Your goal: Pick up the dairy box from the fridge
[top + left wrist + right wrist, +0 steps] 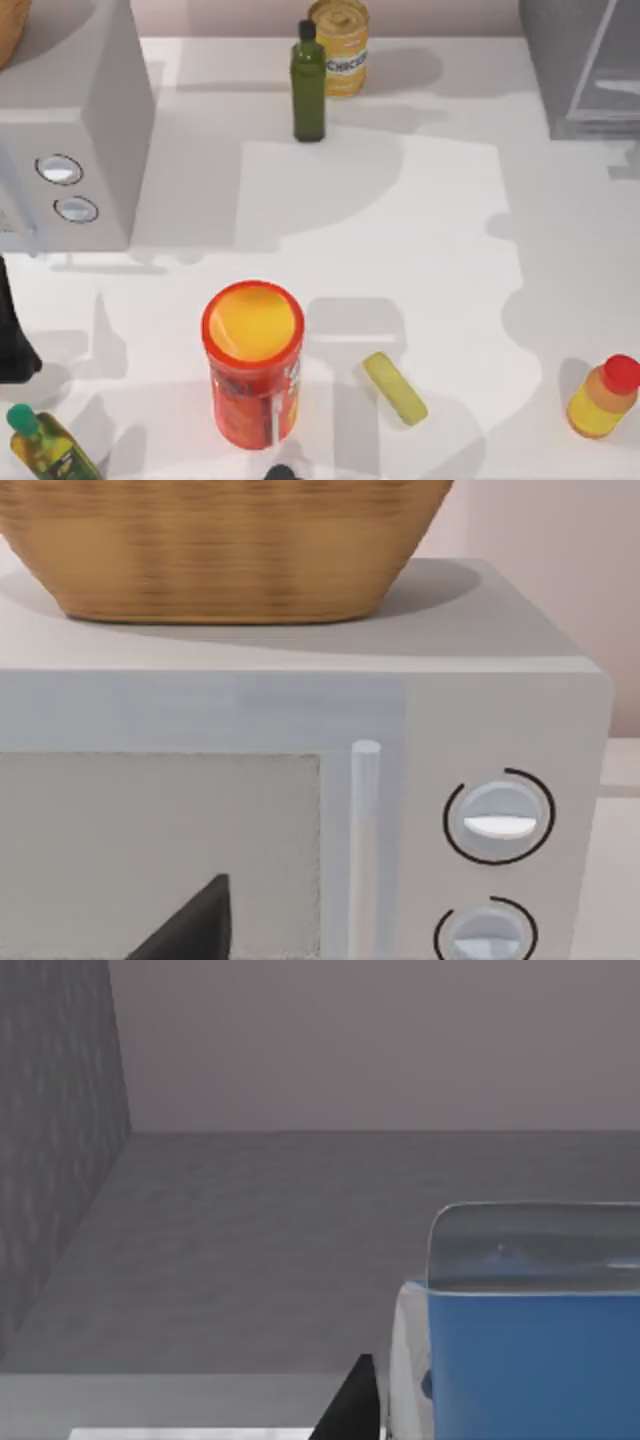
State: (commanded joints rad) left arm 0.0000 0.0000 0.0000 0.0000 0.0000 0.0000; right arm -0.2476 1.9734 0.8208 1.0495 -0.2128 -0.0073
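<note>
Right wrist view puts the right tool (350, 1405) inside the fridge (250, 1240), its dark fingertip just beside the blue and white dairy box (530, 1360) standing on the grey fridge floor; whether it is wide or narrow I cannot tell. The reach looks done, while grasping and lifting out remain. Left tool (190, 930) hangs parked before the microwave (480, 710). Beyond, the white tabletop (400, 220) carries scattered bottles and cans.

White counter (440, 250), grey fridge (580, 70), blue and white dairy box (530, 1360), dark green bottle (308, 85), yellow can (340, 40), woven tan basket (220, 545), orange-red canister (254, 365)
</note>
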